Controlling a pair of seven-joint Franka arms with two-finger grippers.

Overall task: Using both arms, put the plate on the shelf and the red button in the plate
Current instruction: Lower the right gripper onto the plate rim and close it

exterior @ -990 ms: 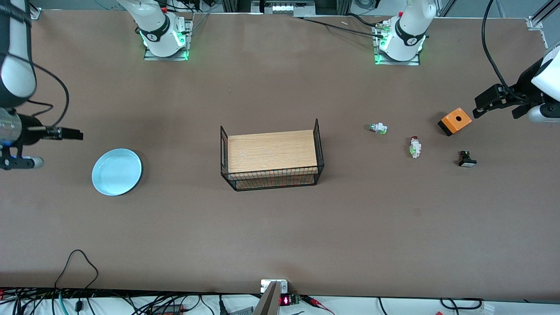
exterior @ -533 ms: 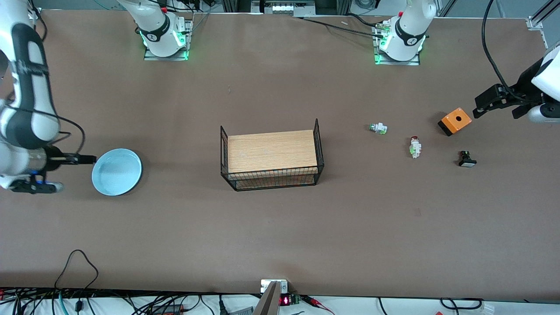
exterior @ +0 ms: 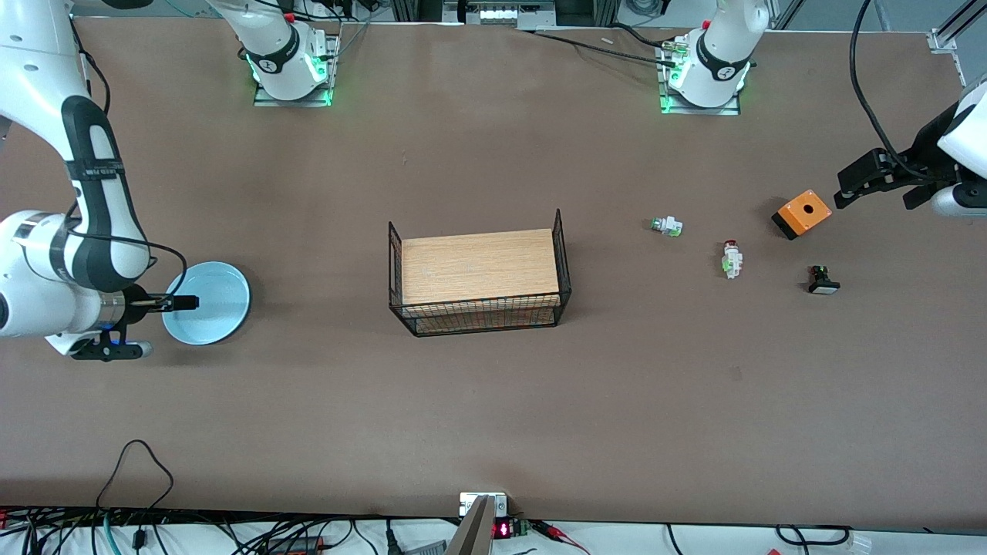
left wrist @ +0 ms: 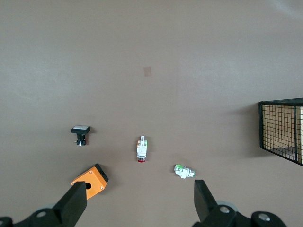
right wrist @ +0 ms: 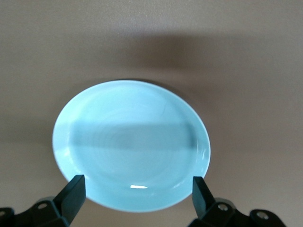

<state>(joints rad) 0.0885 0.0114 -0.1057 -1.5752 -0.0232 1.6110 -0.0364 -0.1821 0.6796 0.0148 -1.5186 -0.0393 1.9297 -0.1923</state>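
Note:
The pale blue plate (exterior: 220,297) lies on the table toward the right arm's end. My right gripper (exterior: 185,302) is open and empty over the plate's outer edge. In the right wrist view the plate (right wrist: 130,144) fills the middle, with my right gripper (right wrist: 137,191) at its rim. The red button (exterior: 731,258) lies on the table toward the left arm's end. My left gripper (exterior: 848,187) is open and empty, up beside the orange box (exterior: 802,213). The left wrist view shows the red button (left wrist: 142,149) ahead of my left gripper (left wrist: 139,198).
A wire basket (exterior: 395,262) holding a wooden board stands mid-table and shows in the left wrist view (left wrist: 281,132). A white part with a green tip (exterior: 667,226) and a black-based part (exterior: 823,281) lie near the red button. Cables run along the front edge.
My right arm has come down and brought its gripper from beside the plate to over the plate's edge. The left arm has not moved.

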